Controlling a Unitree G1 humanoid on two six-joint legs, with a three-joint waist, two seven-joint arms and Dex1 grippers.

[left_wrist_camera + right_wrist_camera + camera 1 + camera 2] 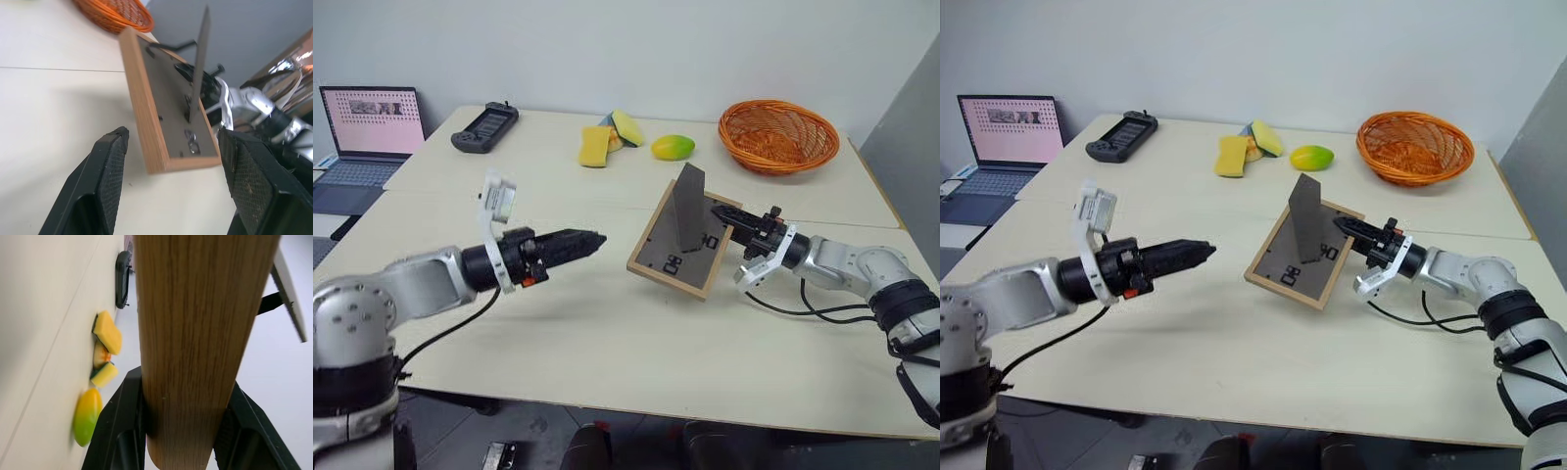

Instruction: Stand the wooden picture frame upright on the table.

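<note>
- Frame (683,238): small rectangle of light wood with visible grain and square-cut edges. The dark grey matte back faces the head camera, with small metal clips near the lower edge. A thin triangular stand (689,207) is folded out from the back and points upward.
- Frame position: tilted, lower left corner at or near the table (607,333), right edge raised. It sits near the middle of the table, between the two arms.
- Right end effector (728,217): two black fingers closed on the right edge of the frame. In the right wrist view the wooden edge fills the gap between the fingers.
- Left end effector (591,238): open and holding nothing, level, pointed at the frame and set apart from it. Its finger pads (112,169) show a fine cross-hatched rubber texture.
- Table: cream, smooth and matte, with rounded corners and a straight seam between two slabs.
- At the far side: a round orange woven basket (778,135); a smooth yellow-green mango (673,147); yellow blocky sponges (607,139), one with a green face; a dark, flat handheld controller (485,126).
- Room: plain pale wall behind the table. A grey panel stands at the right. An open laptop (370,132) with a lit screen rests on a separate surface at the left.
</note>
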